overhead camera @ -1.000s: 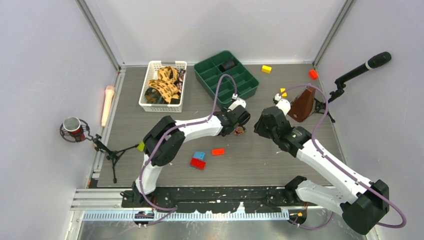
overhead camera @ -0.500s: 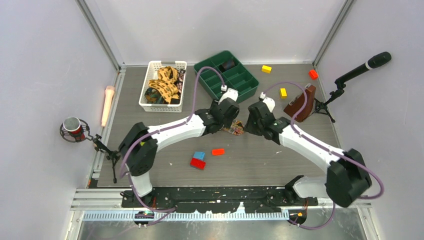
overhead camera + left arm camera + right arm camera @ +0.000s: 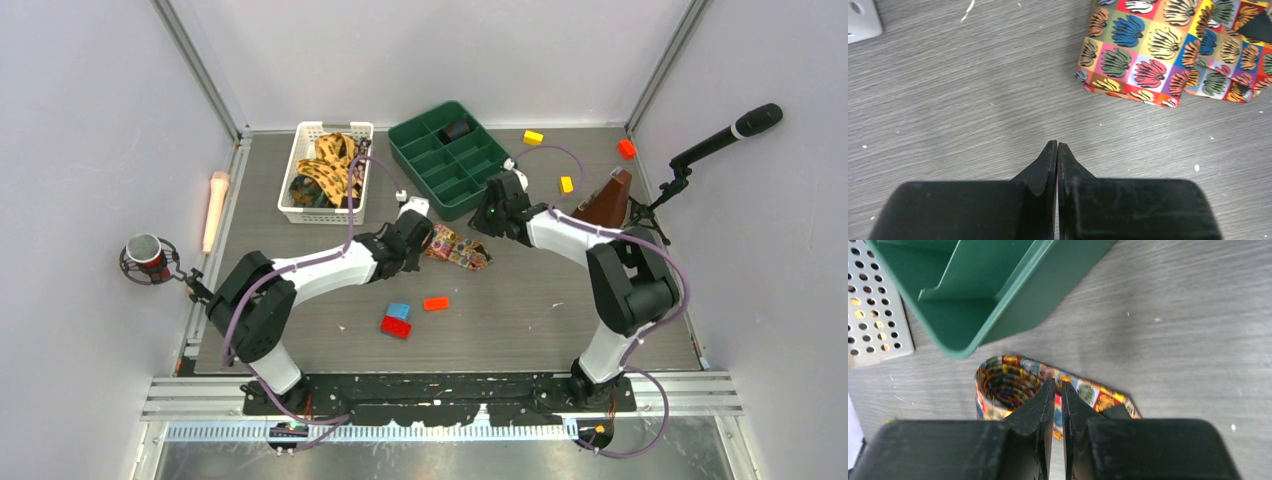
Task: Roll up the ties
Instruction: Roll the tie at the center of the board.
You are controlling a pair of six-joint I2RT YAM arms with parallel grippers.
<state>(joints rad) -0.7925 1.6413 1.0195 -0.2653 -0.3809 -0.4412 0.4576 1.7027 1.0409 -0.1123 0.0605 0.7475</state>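
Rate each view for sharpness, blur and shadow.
Top external view: even soft light, sharp, only faint shadows on the table. Left wrist view: tie and table grain crisp, the black fingers show little detail. Right wrist view: green tray and far table grain smeared, the tie sharper.

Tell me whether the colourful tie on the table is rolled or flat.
Partly rolled: in the right wrist view the tie forms an open coil at one end, the rest lying flat.

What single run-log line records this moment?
left gripper: shut, empty, away from tie | right gripper: pinching tie's rolled end | tie: partly rolled
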